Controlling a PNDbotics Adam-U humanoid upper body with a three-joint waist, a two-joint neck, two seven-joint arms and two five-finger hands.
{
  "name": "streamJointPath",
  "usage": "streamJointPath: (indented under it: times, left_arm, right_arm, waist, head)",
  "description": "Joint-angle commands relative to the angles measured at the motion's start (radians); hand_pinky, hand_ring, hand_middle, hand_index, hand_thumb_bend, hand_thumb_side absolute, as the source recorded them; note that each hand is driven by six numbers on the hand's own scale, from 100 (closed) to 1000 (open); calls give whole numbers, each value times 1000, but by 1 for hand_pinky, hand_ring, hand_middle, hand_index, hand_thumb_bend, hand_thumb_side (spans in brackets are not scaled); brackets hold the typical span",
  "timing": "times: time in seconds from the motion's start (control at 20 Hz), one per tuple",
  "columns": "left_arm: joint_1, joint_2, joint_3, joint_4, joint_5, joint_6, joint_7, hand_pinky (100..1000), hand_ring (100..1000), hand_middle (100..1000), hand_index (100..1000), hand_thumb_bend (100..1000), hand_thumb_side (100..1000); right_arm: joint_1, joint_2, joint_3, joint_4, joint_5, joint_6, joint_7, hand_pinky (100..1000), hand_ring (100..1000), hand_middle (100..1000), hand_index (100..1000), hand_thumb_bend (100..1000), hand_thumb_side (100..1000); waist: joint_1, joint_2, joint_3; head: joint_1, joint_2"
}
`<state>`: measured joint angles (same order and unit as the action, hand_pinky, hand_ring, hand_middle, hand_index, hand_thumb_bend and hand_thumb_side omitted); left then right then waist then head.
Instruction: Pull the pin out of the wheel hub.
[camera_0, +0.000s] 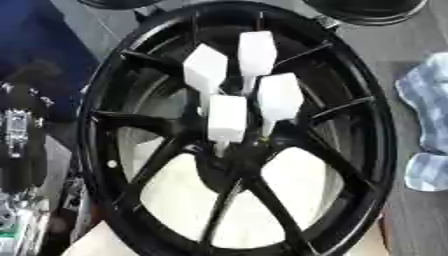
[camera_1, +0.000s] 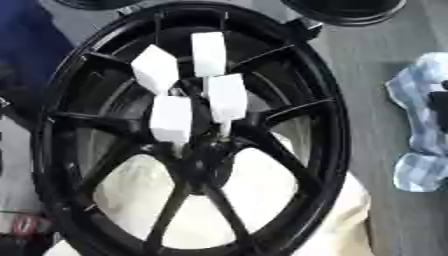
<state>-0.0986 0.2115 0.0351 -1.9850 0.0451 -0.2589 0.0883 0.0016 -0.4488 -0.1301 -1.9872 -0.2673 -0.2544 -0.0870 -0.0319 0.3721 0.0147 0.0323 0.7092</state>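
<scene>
Nearest: pale cloth or paper (camera_0: 184, 200) under wheel, showing thru lower spoke gaps. Black wheel (camera_0: 105, 165) fills most of view. At wheel hub (camera_0: 229, 155), four white block-topped pins (camera_0: 227, 119) standing clustered, all seemingly seated in hub; none visibly out. Judged: pull not yet begun, whole job left. No robot hand identifiable in either view, so open/closed not told; dark silver-jointed hardware (camera_0: 17, 145) at left edge, unclear what. Right side: blue-white checked cloth (camera_1: 420, 125) over grey floor. Far edge: more dark rims (camera_1: 346, 10).
</scene>
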Motion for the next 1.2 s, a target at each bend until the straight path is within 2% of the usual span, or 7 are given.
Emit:
streamJointPath:
  times: [0.05,0.3,0.45,0.55,0.7,0.85,1.2]
  left_arm:
    - [-5,17,4,-15,5,-1,-4,806,924,693,825,100,765]
    - [0,22,4,-15,4,0,-5,806,924,694,825,100,765]
    - [4,25,4,-15,2,0,-5,806,925,694,825,100,765]
    - [7,27,3,-15,0,0,-5,806,925,694,825,100,765]
    - [12,31,3,-15,-2,-1,-5,806,926,694,825,100,764]
    - [17,34,2,-15,-5,0,-6,806,926,694,825,100,764]
    - [22,43,-5,-15,-11,2,-10,806,927,694,825,100,765]
  right_arm:
    - [7,-66,-18,-13,12,-29,4,738,708,683,580,412,366]
    - [43,-205,-32,-13,78,-125,21,740,711,681,594,398,360]
    - [52,-311,-49,-13,115,-194,24,742,715,680,608,387,360]
    - [55,-396,-60,-13,143,-221,37,746,719,681,621,372,368]
    - [52,-525,-72,-13,201,-230,86,752,727,683,650,348,384]
    - [40,-631,-64,-13,257,-216,151,756,736,688,674,340,389]
    - [-48,-796,5,-13,297,-187,271,767,750,698,707,353,361]
  waist:
    - [0,-26,-2]
    - [-5,-31,-7]
    - [-7,-34,-11]
    - [-8,-37,-14]
    - [-11,-42,-18]
    - [-15,-45,-20]
    - [-27,-48,-14]
  head:
    - [-4,-11]
    - [-6,-10]
    - [-6,-5]
    - [-5,0]
    - [-8,4]
    - [-11,5]
    - [-26,5]
